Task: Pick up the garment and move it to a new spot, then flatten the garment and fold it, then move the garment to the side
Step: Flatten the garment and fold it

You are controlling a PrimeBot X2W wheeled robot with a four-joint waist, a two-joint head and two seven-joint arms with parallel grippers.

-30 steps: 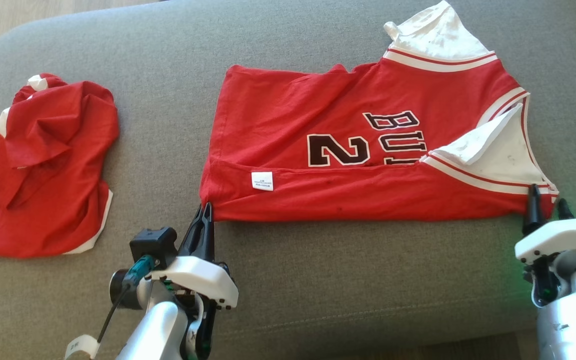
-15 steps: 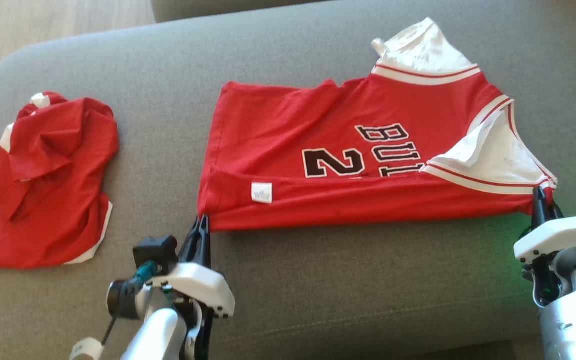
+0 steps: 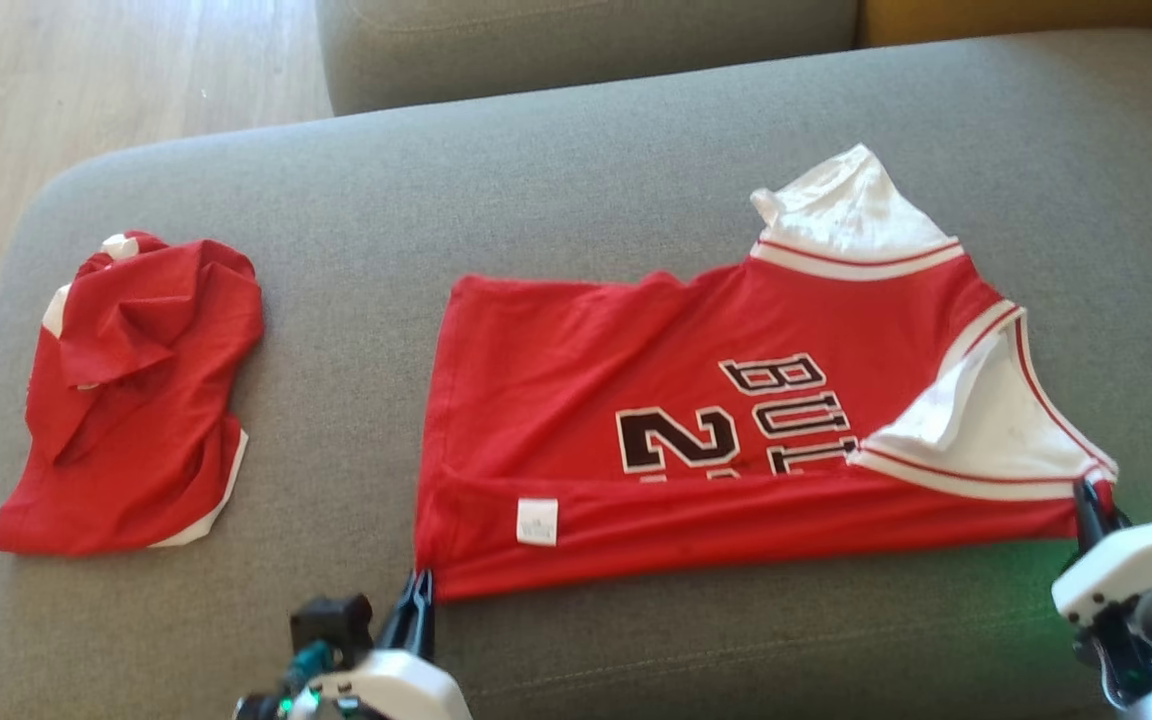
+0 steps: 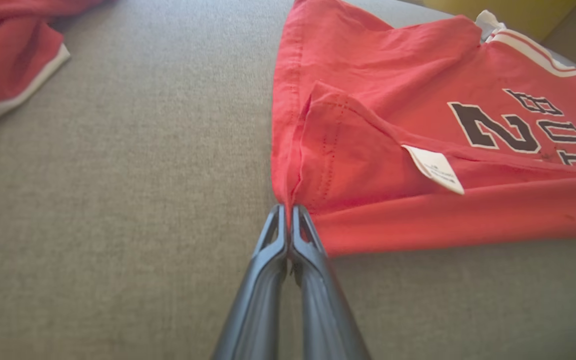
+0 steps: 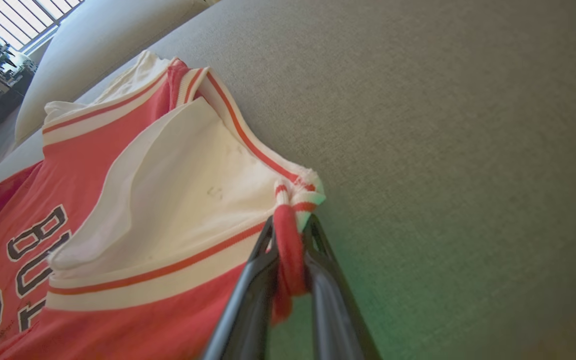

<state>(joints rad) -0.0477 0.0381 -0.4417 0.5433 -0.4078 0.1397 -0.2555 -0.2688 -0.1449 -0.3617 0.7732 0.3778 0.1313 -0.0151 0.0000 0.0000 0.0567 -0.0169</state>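
Note:
The garment (image 3: 736,430) is a red jersey with white trim and dark lettering, spread on the grey sofa cushion (image 3: 586,180), its near edge folded over. My left gripper (image 3: 419,585) is shut on the jersey's near left hem corner; the left wrist view shows its tips (image 4: 288,212) pinching the red cloth (image 4: 393,125). At the near right, my right gripper (image 3: 1091,500) is shut on the shoulder strap. In the right wrist view the striped strap (image 5: 293,200) bunches between its fingertips (image 5: 290,225).
A second red garment (image 3: 136,400) lies crumpled at the cushion's left end, also seen in the left wrist view (image 4: 3,65). Wooden floor (image 3: 86,80) lies beyond the left edge. Another grey cushion (image 3: 586,40) sits behind.
My right gripper has shut on the jersey's shoulder strap. The head camera has tilted, so the whole scene sits lower in its view. The left grip is unchanged.

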